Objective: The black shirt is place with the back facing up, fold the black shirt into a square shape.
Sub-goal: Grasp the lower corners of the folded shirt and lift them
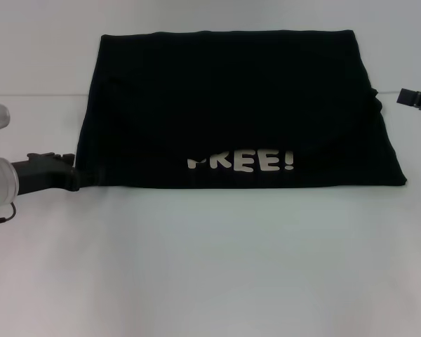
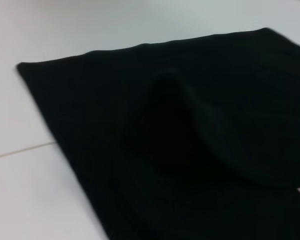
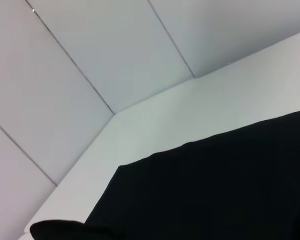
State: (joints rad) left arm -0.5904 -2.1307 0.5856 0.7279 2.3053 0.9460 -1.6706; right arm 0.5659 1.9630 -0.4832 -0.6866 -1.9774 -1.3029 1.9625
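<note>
I find the black shirt [image 1: 235,105] lying flat at the centre of the white table [image 1: 210,267], already folded into a wide rectangle, its "FREE!" lettering [image 1: 240,163] showing along the near edge. It is not yet square; I judge that a crosswise fold remains. My left gripper [image 1: 69,175] sits at the shirt's near-left corner; I cannot tell its opening or hold. My right gripper [image 1: 419,100] waits just right of the shirt, open and empty.

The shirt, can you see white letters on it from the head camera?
Yes, the black shirt shows white "FREE!" lettering near its front edge.
</note>
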